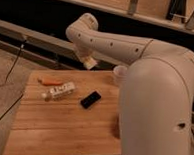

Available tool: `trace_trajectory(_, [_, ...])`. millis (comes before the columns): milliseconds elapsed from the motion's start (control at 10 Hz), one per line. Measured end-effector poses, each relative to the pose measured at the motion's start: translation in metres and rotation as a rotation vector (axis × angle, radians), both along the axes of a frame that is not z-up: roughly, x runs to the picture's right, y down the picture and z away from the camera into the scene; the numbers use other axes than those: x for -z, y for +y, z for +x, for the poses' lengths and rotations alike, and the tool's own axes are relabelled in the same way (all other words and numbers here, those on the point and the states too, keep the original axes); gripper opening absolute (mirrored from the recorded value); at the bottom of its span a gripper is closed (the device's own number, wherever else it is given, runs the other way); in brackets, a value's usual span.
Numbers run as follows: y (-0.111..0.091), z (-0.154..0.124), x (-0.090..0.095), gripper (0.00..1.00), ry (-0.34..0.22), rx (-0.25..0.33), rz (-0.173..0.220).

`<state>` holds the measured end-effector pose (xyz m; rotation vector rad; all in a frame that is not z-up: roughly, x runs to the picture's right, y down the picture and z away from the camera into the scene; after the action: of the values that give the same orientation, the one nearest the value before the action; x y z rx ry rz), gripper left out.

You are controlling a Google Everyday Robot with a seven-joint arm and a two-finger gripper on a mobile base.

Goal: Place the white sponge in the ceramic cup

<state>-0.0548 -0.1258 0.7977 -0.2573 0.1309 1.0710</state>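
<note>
End effector (pixel 87 60) over table (pixel 62 125), sponge (pixel 91 64) aslant

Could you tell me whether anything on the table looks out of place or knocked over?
Only the small bottle stands out: it lies on its side on the table's left part, beside an orange item. Nothing looks spilled. The end effector hangs above the back edge, seemingly with the white sponge at its tip.

gripper (pixel 88 60) indistinct beneath arm (pixel 117 46), ceramic cup (pixel 119 72) partly behind it
</note>
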Motion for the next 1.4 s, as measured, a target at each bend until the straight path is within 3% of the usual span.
trace_trajectory(600, [-0.021, 0.037, -0.045, 0.00, 0.055, -0.105, -0.027])
trace_trajectory(1400, [-0.023, 0.087, -0.077, 0.00, 0.117, -0.246, -0.030])
